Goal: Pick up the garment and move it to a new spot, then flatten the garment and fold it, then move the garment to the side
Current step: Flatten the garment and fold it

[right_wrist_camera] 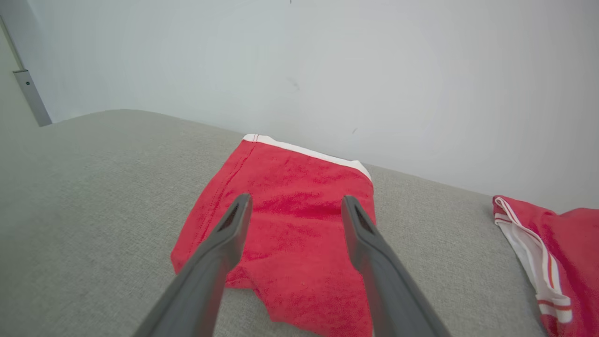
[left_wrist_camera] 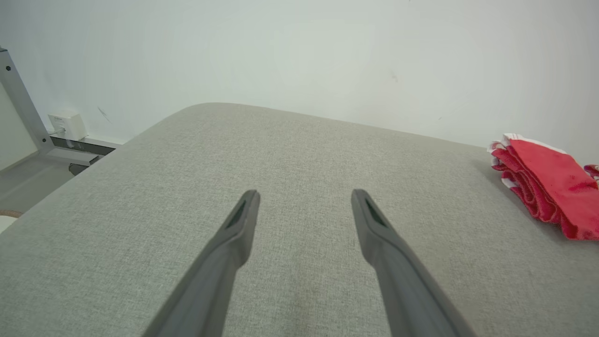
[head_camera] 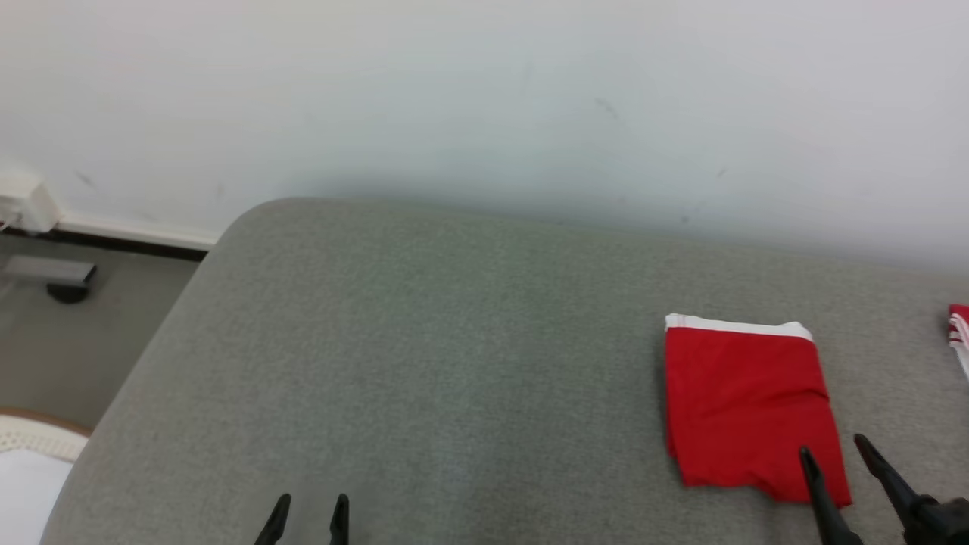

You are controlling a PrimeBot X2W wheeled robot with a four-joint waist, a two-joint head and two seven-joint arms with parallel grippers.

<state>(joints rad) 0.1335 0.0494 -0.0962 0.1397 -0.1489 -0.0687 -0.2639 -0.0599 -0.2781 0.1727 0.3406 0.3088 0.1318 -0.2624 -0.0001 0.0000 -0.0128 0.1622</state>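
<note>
The garment (head_camera: pixel 746 401) is red with a white waistband and lies folded into a neat rectangle on the right part of the grey padded surface (head_camera: pixel 424 363). My right gripper (head_camera: pixel 831 446) is open, just above the garment's near right corner, with nothing between its fingers. In the right wrist view, the garment (right_wrist_camera: pixel 295 182) lies flat beyond and under the spread right gripper (right_wrist_camera: pixel 295 200). My left gripper (head_camera: pixel 313 501) is open and empty over bare grey surface at the near edge. The left wrist view shows the left gripper (left_wrist_camera: pixel 305 193) open, with the folded garment (left_wrist_camera: pixel 547 187) far to its right.
A second red piece of clothing with white stripes (head_camera: pixel 960 333) lies at the far right edge, also seen as a striped red piece (right_wrist_camera: pixel 552 252) right of the garment. The surface ends in a rounded corner at the back left, with floor (head_camera: pixel 68 348) beyond. A white wall runs behind.
</note>
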